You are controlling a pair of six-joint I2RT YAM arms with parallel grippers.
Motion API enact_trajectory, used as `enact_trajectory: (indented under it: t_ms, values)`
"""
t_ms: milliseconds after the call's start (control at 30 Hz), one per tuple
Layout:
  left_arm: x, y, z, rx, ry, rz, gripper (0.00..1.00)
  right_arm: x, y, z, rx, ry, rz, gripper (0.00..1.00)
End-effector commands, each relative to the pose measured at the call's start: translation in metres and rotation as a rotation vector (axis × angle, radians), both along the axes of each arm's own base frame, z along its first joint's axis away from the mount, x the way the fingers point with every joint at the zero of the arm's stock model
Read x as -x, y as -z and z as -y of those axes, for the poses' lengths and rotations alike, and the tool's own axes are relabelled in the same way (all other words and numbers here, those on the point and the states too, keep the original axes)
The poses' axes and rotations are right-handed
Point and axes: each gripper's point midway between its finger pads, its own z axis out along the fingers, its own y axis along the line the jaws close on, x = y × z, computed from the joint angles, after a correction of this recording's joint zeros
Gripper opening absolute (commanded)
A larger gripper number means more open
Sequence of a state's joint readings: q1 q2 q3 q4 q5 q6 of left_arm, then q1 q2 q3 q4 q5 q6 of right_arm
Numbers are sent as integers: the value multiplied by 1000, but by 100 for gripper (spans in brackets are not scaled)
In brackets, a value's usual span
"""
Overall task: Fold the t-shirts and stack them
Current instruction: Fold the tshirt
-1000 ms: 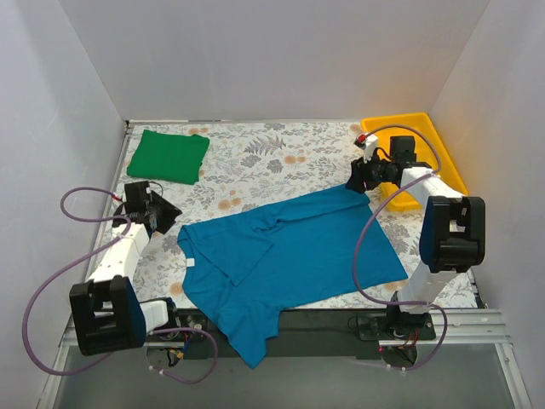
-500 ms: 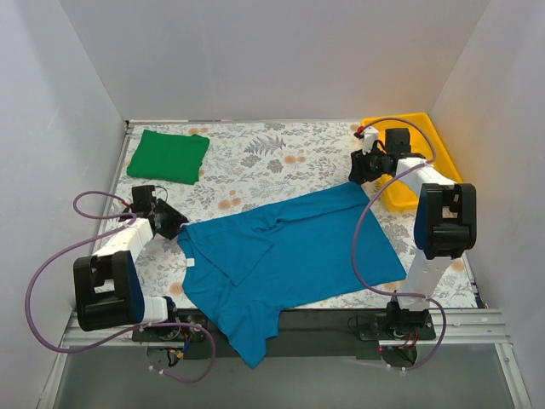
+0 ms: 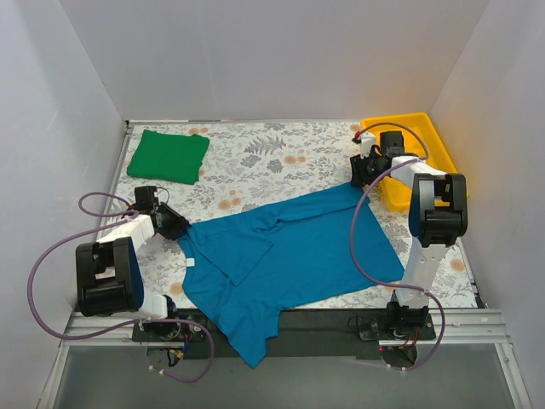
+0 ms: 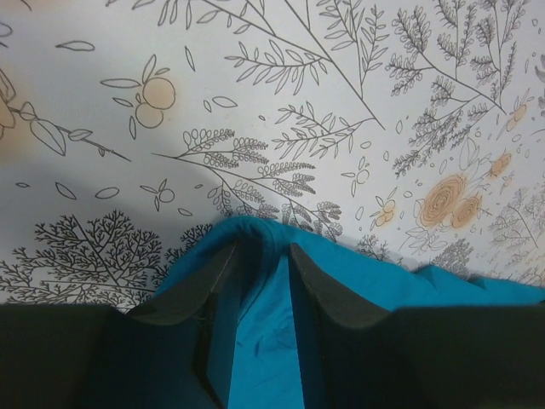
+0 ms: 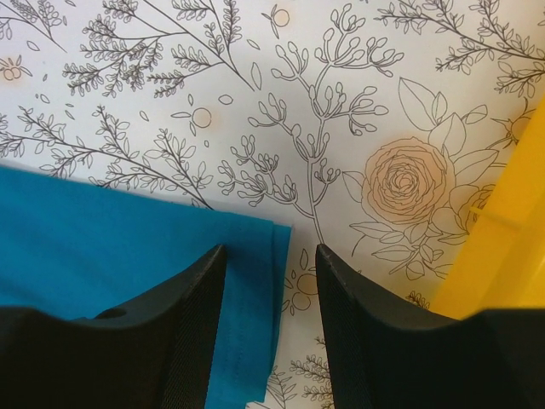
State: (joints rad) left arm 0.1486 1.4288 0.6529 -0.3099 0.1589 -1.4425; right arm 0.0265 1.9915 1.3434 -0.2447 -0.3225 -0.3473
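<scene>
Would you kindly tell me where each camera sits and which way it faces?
Top external: above and behind the arms, looking down at the table, teal shirt, green shirt and yellow tray; both arms show whole.
Left wrist: on the left arm, looking down past the left gripper at the teal shirt's edge; only its fingers show.
Right wrist: on the right arm, looking down past the right gripper at the shirt's corner beside the tray; only fingers show.
Shared: all three see the teal shirt.
</scene>
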Motion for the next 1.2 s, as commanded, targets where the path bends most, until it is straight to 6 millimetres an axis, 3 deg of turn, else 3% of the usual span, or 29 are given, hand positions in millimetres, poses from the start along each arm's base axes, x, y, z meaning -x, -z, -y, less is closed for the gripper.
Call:
enact_trajectory:
  t_ms: [0,167,333,567,733,933,967,1100,1167]
  values:
    - [-7,-1,0,3,17,19,27,-10,-9,1,6,-6,22,53]
    - [-12,3,0,10,21,13,23,-10,-9,0,2,-11,24,53]
    - [-15,3,-2,2,20,13,0,-10,-7,0,2,-11,17,52]
    - [-26,-14,-23,-72,-32,38,0,-15,-3,-3,-15,-11,8,42]
    - [-35,-9,-30,-71,-22,15,0,-20,5,-9,-49,-31,-23,36]
    - [-43,-8,-37,-70,-15,12,0,-16,12,-20,-103,-63,-69,10]
    - [-43,-7,-39,-69,-20,8,0,-18,11,-20,-102,-63,-64,2]
    - [-50,-9,-48,-74,-28,11,0,-26,1,-22,-109,-75,-36,1]
    - [-53,-8,-53,-75,-30,3,0,-43,-12,-22,-105,-72,8,1]
